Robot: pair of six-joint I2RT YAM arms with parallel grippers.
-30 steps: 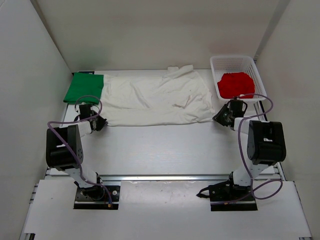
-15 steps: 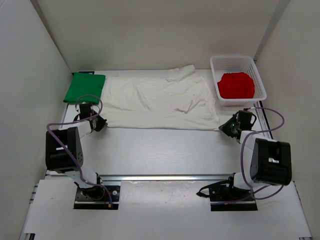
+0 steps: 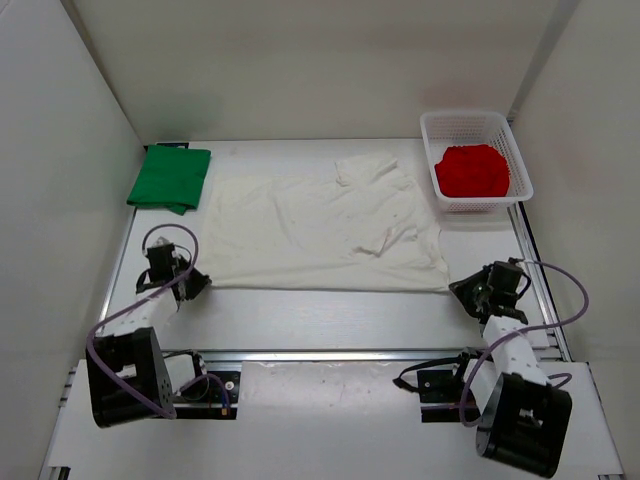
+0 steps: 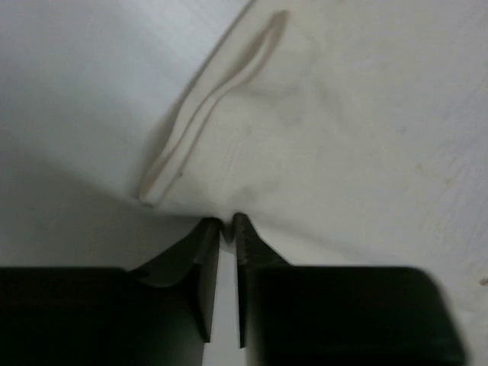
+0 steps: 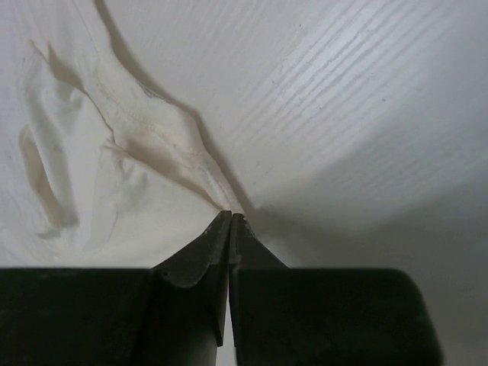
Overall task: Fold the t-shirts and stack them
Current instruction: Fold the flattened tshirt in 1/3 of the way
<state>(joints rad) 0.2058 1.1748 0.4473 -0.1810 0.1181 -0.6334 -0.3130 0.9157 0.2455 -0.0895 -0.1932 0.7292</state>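
Green shirt (image 3: 170,178): folded, far-left corner of the table (image 3: 330,310), left edge close to the side wall, right edge just beside the white shirt, not touching.

Left gripper (image 4: 227,221): low at the white shirt's near-left corner. Jaws stand a thin slit apart with the hem at their tips. Cannot tell whether it grips or has let go.

White shirt (image 3: 325,225): spread flat mid-table. Near hem runs straight between both grippers. One sleeve is rumpled at the far right. Bare table lies along the hem's near side and beyond the far edge.

Right gripper (image 5: 230,216): clenched on the white shirt's near-right corner, the cloth drawn to a point at its tips.

Basket (image 3: 465,114): far-right corner, apart from the white shirt.

Red shirt (image 3: 472,170): bunched inside the basket.
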